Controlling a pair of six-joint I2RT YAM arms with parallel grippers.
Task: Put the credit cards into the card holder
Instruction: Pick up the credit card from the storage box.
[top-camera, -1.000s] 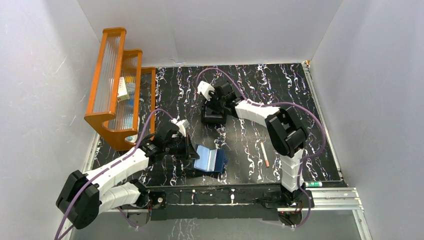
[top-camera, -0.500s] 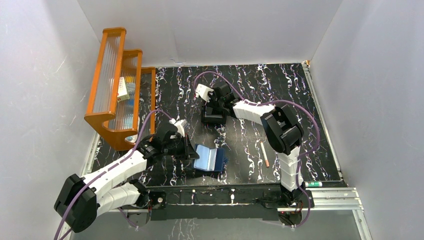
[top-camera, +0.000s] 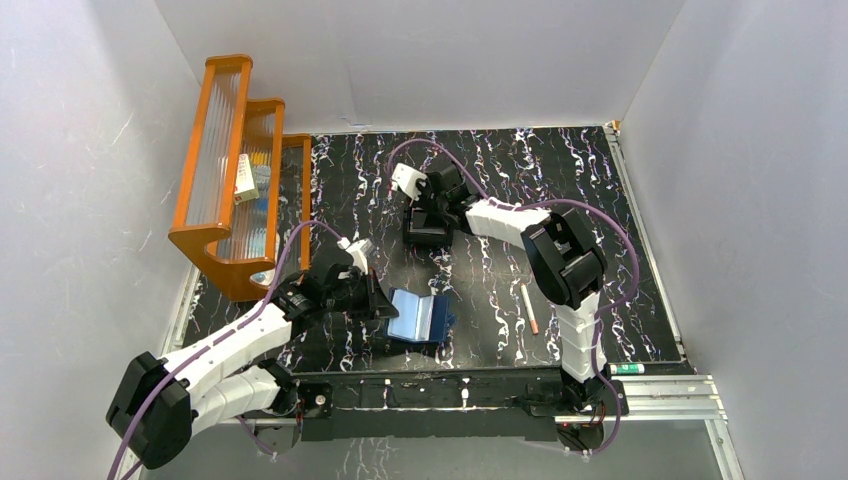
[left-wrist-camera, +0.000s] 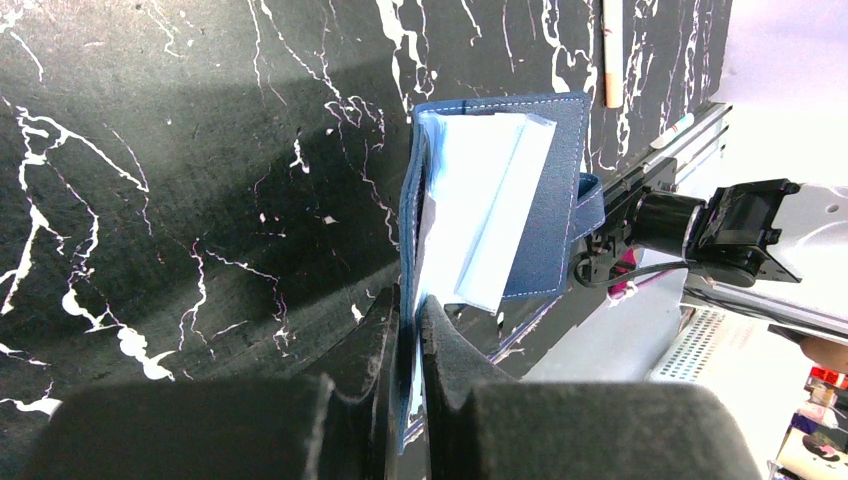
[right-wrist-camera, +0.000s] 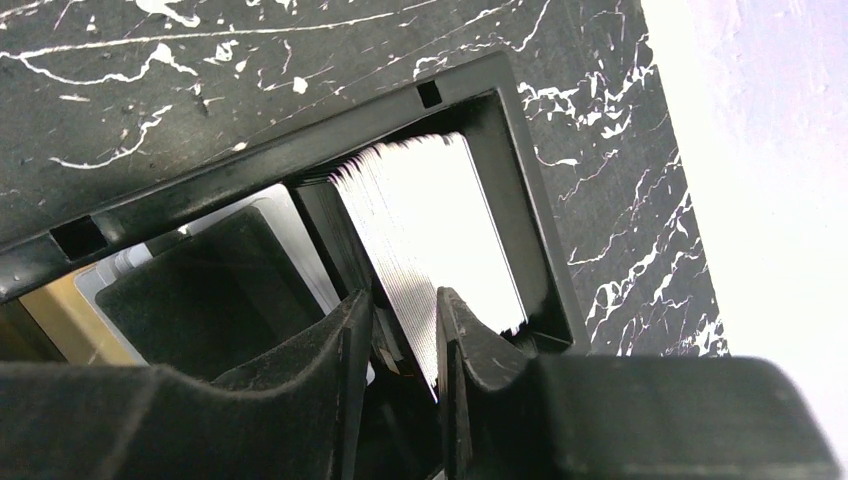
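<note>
The card holder (left-wrist-camera: 520, 200) lies open near the middle of the worktop's (top-camera: 500, 160) near edge. Its left flap stands up, clenched edge-on in the left tool (left-wrist-camera: 410, 310), with the pale blue slots facing right. The credit cards (right-wrist-camera: 440, 220) stand as a leaning white stack at one end of the black box (right-wrist-camera: 300, 150), farther back. The right tool (right-wrist-camera: 400, 320) straddles the stack's edge with its jaws narrowly parted; whether they already pinch a card I cannot tell. Done well, this step takes one card only. One finger should probably slip behind just the outermost card rather than bite several, grip close to the edge, then lift straight up clear of the box wall. The left grip should hold firm so the slots are presented for the insertion.
</note>
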